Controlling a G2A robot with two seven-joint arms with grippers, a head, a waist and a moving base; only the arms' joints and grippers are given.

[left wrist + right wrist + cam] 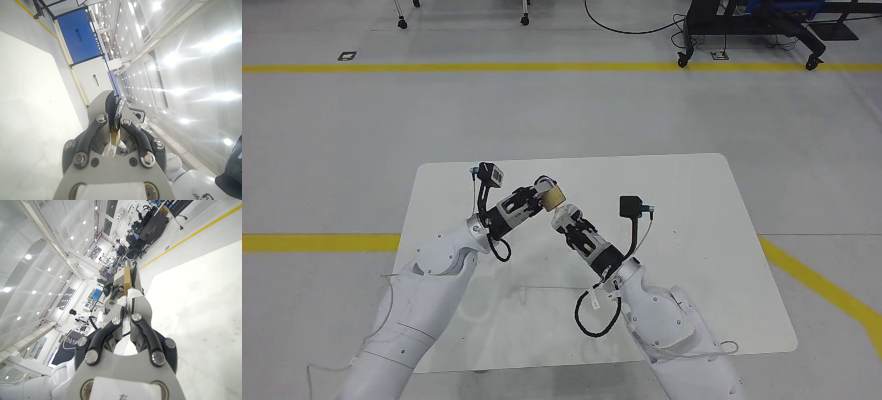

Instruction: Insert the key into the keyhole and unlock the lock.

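Observation:
Both arms meet above the middle of the white table [692,260]. My left gripper [116,102] is shut on the brass padlock [115,137], with its silver shackle [120,105] between the fingers. In the top view the padlock [554,193] sits at the left gripper [540,196], and the right gripper [562,212] is just beside it. My right gripper [129,294], its fingertips wrapped in white tape, is shut on the silver key [128,311]. The tips press against the lower end of the padlock [127,279]. The key's blade is hidden.
Both arms and the lock hang above the table top, clear of it. Yellow floor lines [542,68] run behind and beside the table. Wheeled stands [742,40] stand far back. A blue panel [79,37] stands beyond the table's edge.

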